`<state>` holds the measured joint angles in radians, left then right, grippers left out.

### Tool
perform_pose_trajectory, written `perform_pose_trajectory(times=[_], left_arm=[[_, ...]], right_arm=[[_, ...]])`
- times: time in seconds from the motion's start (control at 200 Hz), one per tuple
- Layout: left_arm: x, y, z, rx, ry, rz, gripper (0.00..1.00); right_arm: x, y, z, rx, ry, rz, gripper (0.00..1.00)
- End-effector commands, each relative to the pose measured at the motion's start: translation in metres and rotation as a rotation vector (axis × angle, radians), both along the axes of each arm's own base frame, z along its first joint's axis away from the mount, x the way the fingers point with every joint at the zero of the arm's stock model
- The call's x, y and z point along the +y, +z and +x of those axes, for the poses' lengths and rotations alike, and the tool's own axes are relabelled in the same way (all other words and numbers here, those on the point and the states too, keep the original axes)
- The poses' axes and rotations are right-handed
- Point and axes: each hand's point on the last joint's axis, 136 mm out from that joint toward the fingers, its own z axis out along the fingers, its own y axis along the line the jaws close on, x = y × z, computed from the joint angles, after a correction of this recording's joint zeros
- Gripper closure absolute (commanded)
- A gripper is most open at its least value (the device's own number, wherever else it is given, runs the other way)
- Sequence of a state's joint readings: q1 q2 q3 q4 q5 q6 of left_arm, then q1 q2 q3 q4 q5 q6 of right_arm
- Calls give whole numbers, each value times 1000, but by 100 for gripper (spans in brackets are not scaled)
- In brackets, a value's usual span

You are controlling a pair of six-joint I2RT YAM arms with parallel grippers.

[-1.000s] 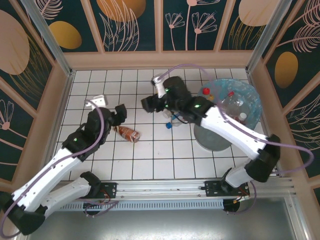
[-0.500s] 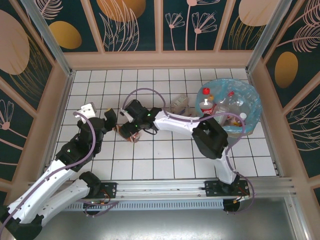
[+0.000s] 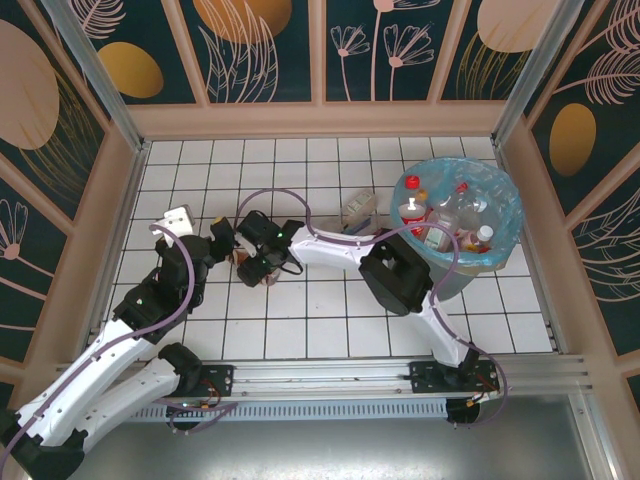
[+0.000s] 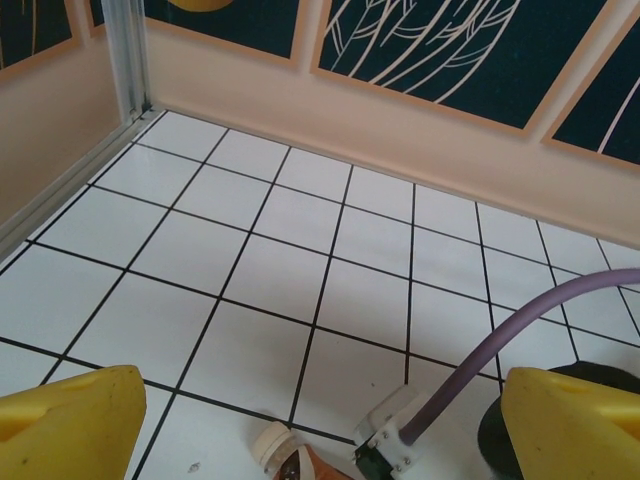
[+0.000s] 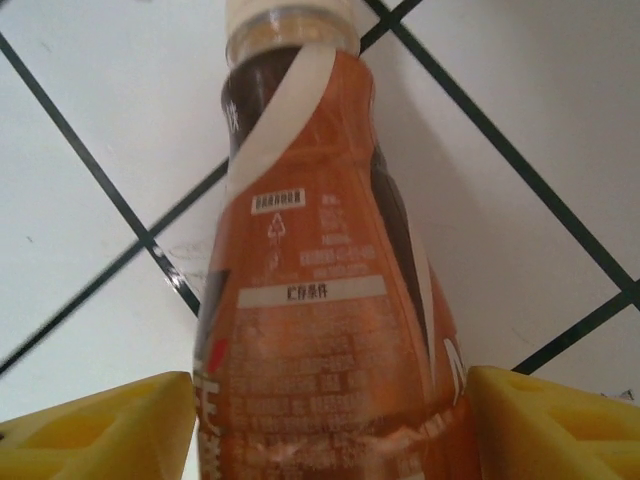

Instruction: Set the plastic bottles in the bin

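Yellow right fingers (image 5: 95, 425) stood one on each flank of a brown plastic drink bottle (image 5: 310, 250) with an orange-brown label and a white cap. It lay on its side on the white tiled tabletop (image 5: 520, 90). Both fingers were at or just beside its lower body. Whether they had closed firmly on it could not be told. In the overhead view the right arm reached across to the left half of the tabletop, with its fingers over that bottle.

The left fingers (image 4: 65, 420), also yellow, were spread wide with nothing between them. They hovered just beside the same bottle, whose white cap (image 4: 272, 445) showed at the lower edge of the left wrist view.

A round grey plastic bin with a light-blue bag liner (image 3: 510, 225) stood at the far right, well apart from the brown bottle. Several clear bottles with red and white caps (image 3: 450, 212) lay inside it. A clear crumpled item (image 3: 358, 210), apparently another bottle, lay on the tabletop near the bin.

Assessment: the step in hand was the right arm's grasp of the brown bottle, with the task judged well advanced. The next move called for a firm closure on the round, smooth body, which could roll or slip. It then called for a lift clear of the nearby left fingers, a carry rightward over the liner rim, and a release.
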<state>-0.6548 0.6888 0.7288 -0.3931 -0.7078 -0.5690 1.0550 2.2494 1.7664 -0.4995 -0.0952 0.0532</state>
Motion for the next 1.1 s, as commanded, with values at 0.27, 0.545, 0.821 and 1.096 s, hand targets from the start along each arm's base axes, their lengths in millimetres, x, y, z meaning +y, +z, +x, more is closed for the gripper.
perform_pose_trajectory(times=[0.27,0.545,0.821,1.096], left_arm=[[-13,41,15,-97,-44,36,10],[-70,114,46,-242,-245,32,15],[-185,158,63,-287,-592,12,18],[-298,142,39,-231,-905,62,18]], right_arm=[[-14,84,5,-90,-23,70,51],[-112,245,42,-311,-261,286,56],[-273,367,61,-601,-632,351,60],[-405,348,55,-640,-936,250,61]])
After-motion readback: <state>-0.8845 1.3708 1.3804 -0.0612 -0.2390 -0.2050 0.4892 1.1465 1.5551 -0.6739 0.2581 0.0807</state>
